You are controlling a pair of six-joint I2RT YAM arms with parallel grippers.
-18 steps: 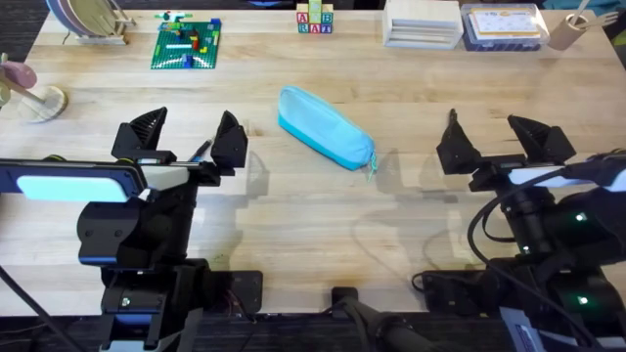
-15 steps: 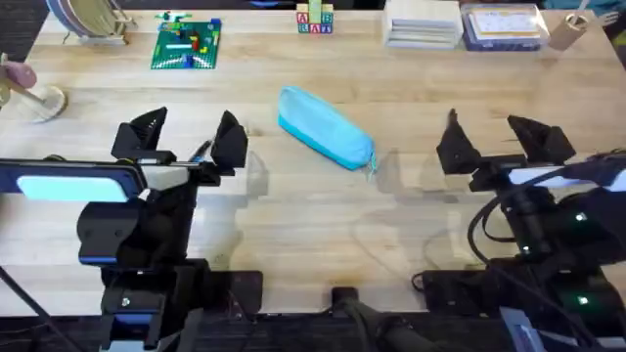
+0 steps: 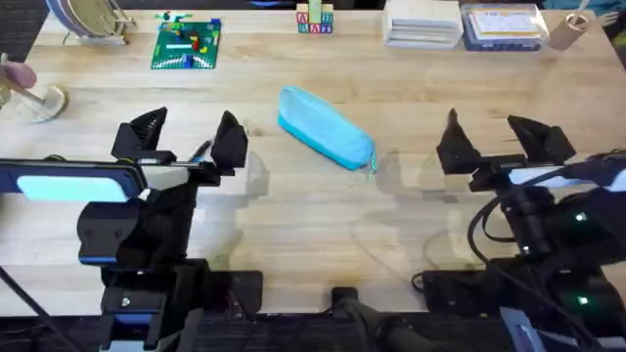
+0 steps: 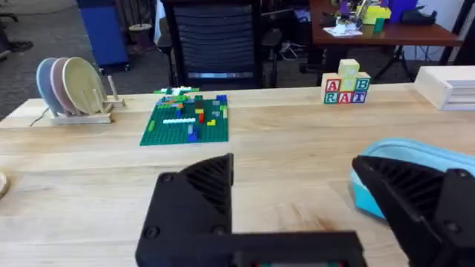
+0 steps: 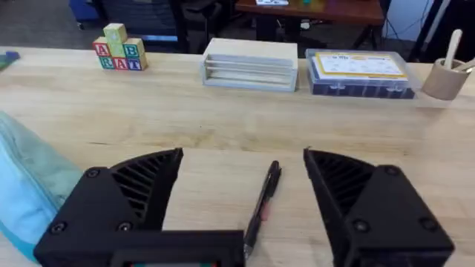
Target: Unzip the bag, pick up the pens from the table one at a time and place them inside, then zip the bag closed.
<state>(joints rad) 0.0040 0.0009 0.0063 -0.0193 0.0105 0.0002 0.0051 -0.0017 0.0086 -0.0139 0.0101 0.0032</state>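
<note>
The light-blue bag (image 3: pixel 326 127) lies diagonally mid-table, its pull cord (image 3: pixel 372 166) at the near right end; it also appears as the bag (image 4: pixel 427 152) and the bag (image 5: pixel 26 185) in the wrist views. My left gripper (image 3: pixel 186 142) hovers open to its left, with a dark pen (image 3: pixel 201 150) showing between the fingers. To the bag's right my right gripper (image 3: pixel 494 145) is open. In the right wrist view a pen (image 5: pixel 263 196) lies on the table (image 3: pixel 313 225) between that gripper's (image 5: pixel 241 194) spread fingers. Nothing is held.
Along the far edge stand a plate rack (image 3: pixel 86 20), a green brick baseplate (image 3: pixel 186 44), letter blocks (image 3: pixel 315 20), a white box (image 3: pixel 423 24), a clear case (image 3: pixel 504 27) and a cup (image 3: pixel 567 31). A pink stand (image 3: pixel 29 93) sits far left.
</note>
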